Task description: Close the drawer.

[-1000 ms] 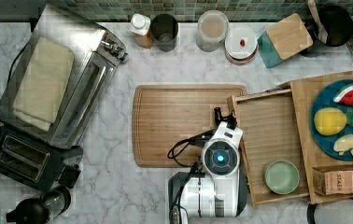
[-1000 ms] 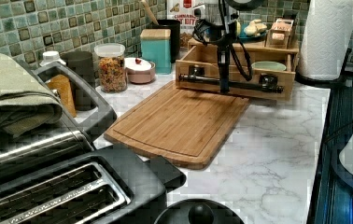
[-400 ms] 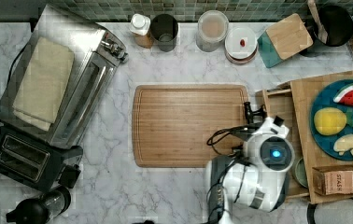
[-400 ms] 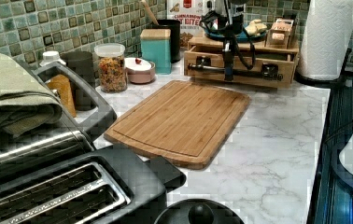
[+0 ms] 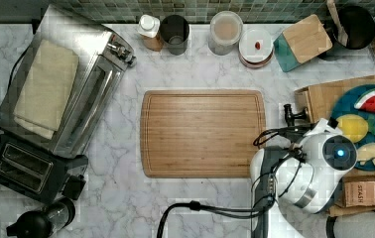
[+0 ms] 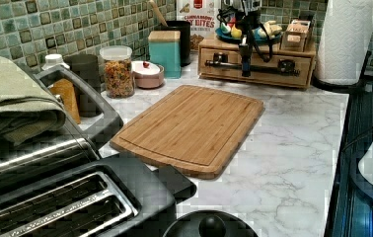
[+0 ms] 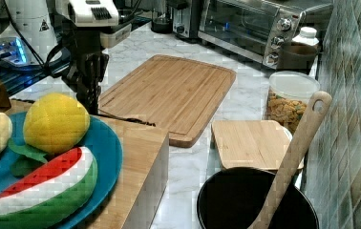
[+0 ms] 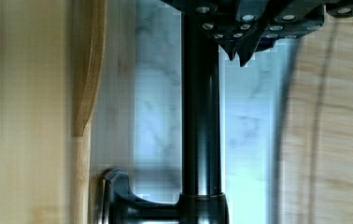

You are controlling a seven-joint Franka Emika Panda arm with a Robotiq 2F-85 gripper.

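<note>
The light-wood drawer [image 6: 256, 58] sits pushed into its cabinet, its front flush with the cabinet face in the left view. The long black bar handle [image 6: 266, 69] runs across that front, and one of its end mounts [image 5: 291, 113] shows in the top view. My gripper [image 6: 245, 73] hangs fingers-down in front of the handle's middle. In the wrist view the gripper [image 8: 240, 58] is shut with nothing in it, its tips beside the bar handle [image 8: 201, 116] on the cutting-board side. The right view shows the gripper [image 7: 90, 93] just off the cabinet's front edge.
The wooden cutting board [image 5: 203, 133] lies in front of the cabinet. A blue fruit plate [image 5: 346, 99] rests on the cabinet top. Jars [image 5: 225, 30], a teal box [image 5: 304, 42] and a black pot [image 7: 255, 200] line the back wall. A toaster oven [image 5: 66, 79] and a toaster [image 5: 24, 168] stand at the top view's left.
The drawer has slid from pulled out to fully in. My arm moved with it toward the top view's right, off the cutting board's edge.
</note>
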